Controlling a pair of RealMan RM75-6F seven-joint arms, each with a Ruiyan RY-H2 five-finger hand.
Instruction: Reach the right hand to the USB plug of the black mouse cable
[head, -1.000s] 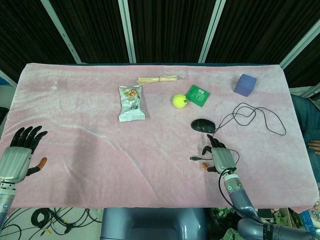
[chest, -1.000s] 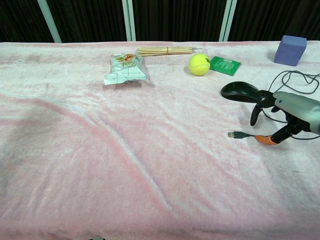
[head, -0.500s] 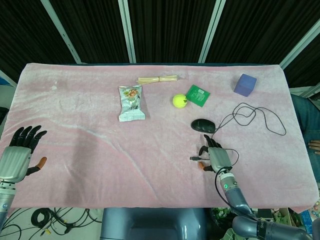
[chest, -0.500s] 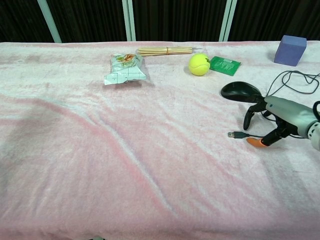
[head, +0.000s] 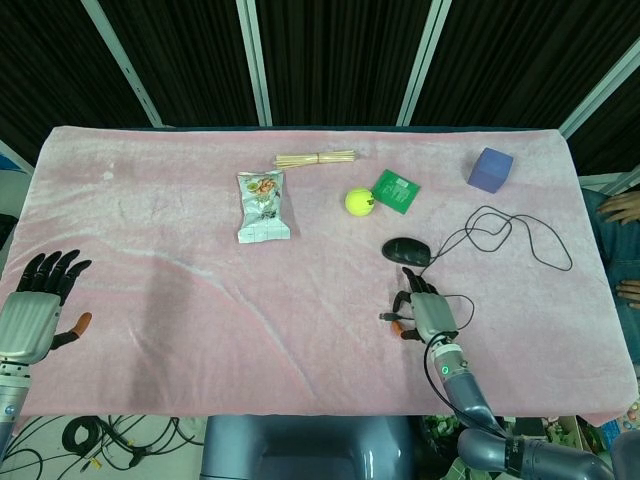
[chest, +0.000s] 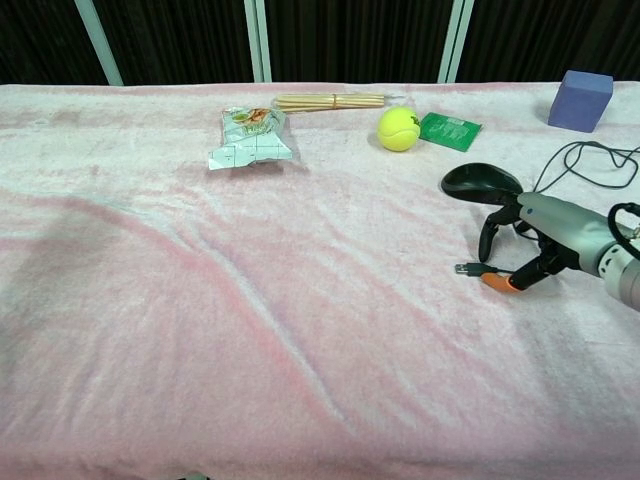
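The right robot hand (chest: 535, 238) was low over the pink-covered worktop (head: 200, 300), fingers spread and curved downward, holding nothing. Its orange-tipped thumb (chest: 492, 282) sat just beside the USB plug (chest: 466, 269) of the black mouse cable (head: 520, 235) — whether it actually touched the plug I couldn't tell from either view. The plug lay flat on the cloth, around the middle of the worktop's depth, right of centre, pointing left. Just behind the hand sat the black mouse (head: 406, 250), with its cable looping off to the right.

The left robot hand (head: 38, 305) was way over at the left edge of the worktop, fingers straight and a bit apart, also holding nothing — well apart from everything else.

Farther back there was a snack packet (head: 263, 206), a bundle of wooden sticks (head: 316, 158) behind it, a tennis ball (head: 358, 202) just beside a green packet (head: 396, 191), and a purple block (head: 490, 169) at the far right.
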